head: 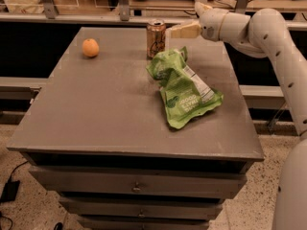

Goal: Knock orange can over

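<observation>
The orange can (156,38) stands upright near the far edge of the grey table (110,109), coppery brown with a silver top. My gripper (172,31) comes in from the right on a white arm, its pale fingertips pointing left and reaching right up beside the can's upper right side. I cannot tell whether it touches the can.
A crumpled green snack bag (184,87) lies just in front of and to the right of the can. A round orange fruit (90,47) sits at the far left. The white arm (268,37) spans the table's right side. Drawers are below the tabletop.
</observation>
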`<action>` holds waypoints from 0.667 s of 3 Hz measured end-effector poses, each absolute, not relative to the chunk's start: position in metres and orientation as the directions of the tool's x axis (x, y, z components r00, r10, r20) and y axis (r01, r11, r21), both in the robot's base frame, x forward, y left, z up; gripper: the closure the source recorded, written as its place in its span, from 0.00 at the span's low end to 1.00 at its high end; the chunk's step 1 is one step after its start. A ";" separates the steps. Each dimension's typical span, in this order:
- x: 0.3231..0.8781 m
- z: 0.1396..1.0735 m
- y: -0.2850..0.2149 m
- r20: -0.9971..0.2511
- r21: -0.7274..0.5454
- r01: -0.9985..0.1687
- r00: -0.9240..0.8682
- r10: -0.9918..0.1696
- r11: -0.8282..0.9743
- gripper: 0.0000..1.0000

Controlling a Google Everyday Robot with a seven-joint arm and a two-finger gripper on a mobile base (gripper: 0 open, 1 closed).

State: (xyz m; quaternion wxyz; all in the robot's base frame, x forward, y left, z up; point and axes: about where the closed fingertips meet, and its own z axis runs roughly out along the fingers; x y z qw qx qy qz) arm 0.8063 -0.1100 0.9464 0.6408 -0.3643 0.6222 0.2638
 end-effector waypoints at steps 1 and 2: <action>0.809 0.936 -0.099 -0.991 -0.127 -0.807 0.083 -0.102 0.577 0.00; 0.810 0.927 -0.090 -0.991 -0.129 -0.820 0.085 -0.105 0.557 0.00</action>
